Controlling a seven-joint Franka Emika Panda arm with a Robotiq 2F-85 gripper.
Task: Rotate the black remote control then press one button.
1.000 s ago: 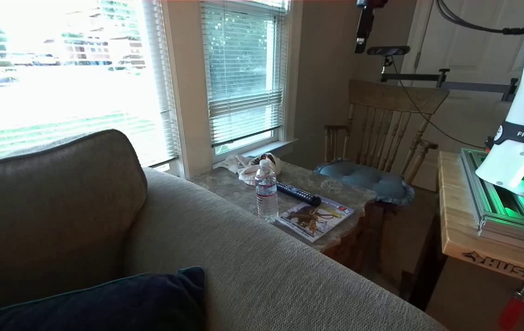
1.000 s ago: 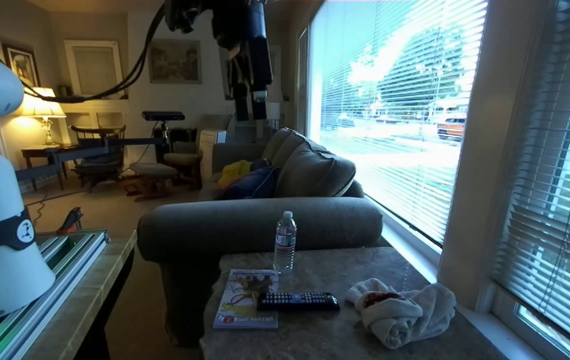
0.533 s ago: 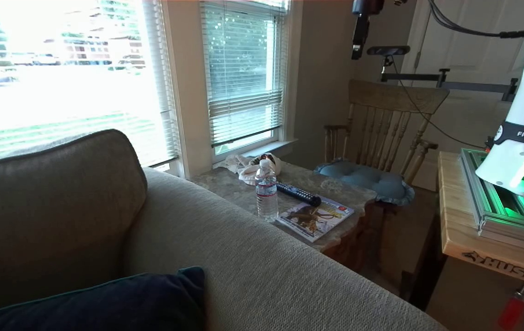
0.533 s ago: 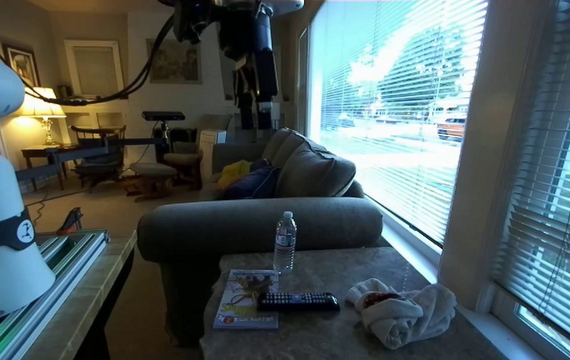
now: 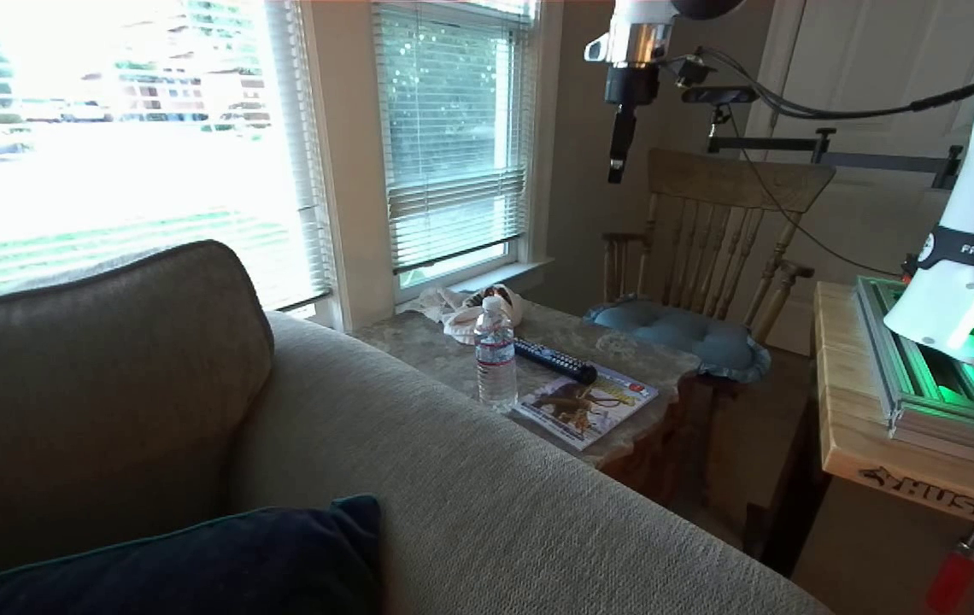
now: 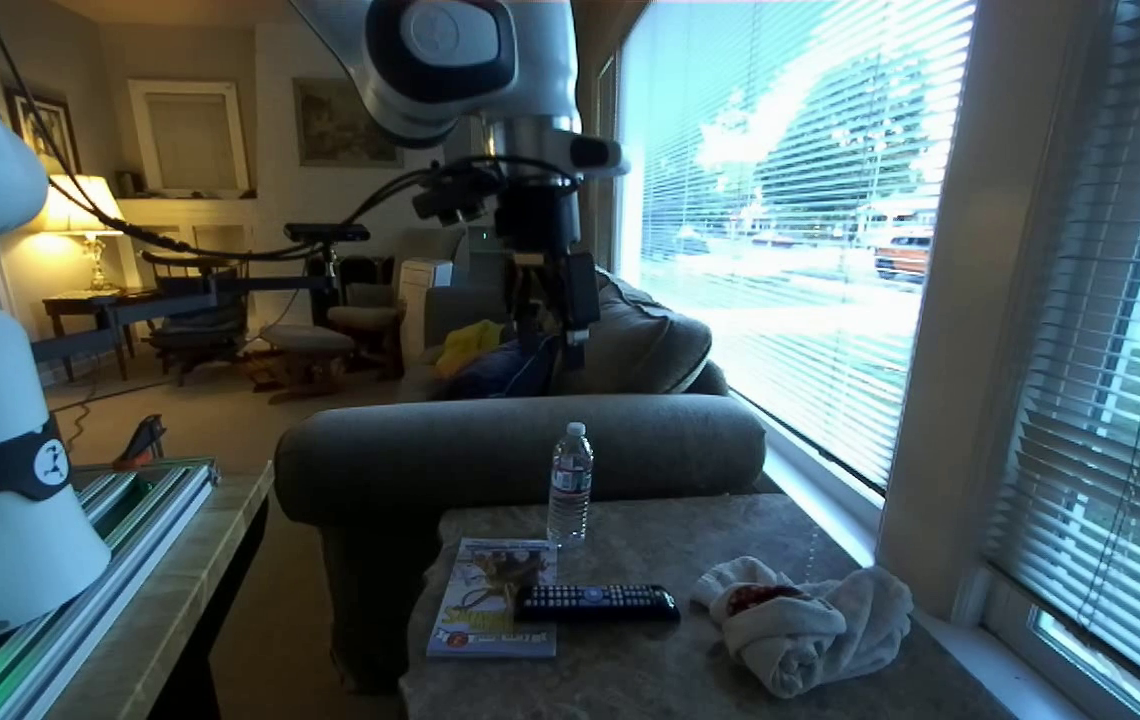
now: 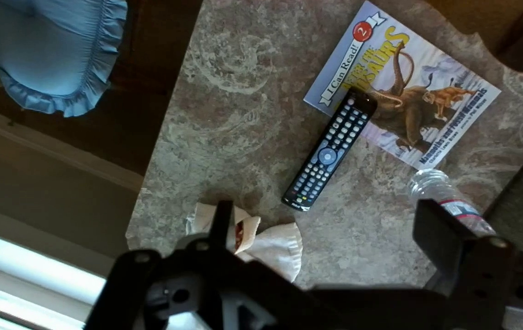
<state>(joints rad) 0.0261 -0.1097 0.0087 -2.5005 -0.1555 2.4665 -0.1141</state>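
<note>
The black remote control (image 7: 327, 156) lies buttons up on the stone-topped table (image 7: 225, 137). One end rests on the picture booklet (image 7: 426, 91); the other end points toward the white cloth bundle. The remote also shows in both exterior views (image 5: 555, 360) (image 6: 595, 603). My gripper (image 7: 325, 213) is open and empty, its fingers wide apart in the wrist view. In both exterior views the gripper (image 5: 616, 171) (image 6: 552, 345) hangs pointing down, high above the table and well apart from the remote. Nothing hides the remote in the wrist view.
A clear plastic bottle (image 6: 570, 490) stands upright by the booklet. The white cloth bundle (image 6: 800, 640) with something red in it lies beyond the remote's other end. The sofa arm (image 6: 410, 450) borders the table. A chair with a blue cushion (image 5: 666, 333) stands beside it.
My gripper has come down in both exterior views, and more of the arm's wrist is now in sight. The remote, booklet, bottle and cloth have not moved.
</note>
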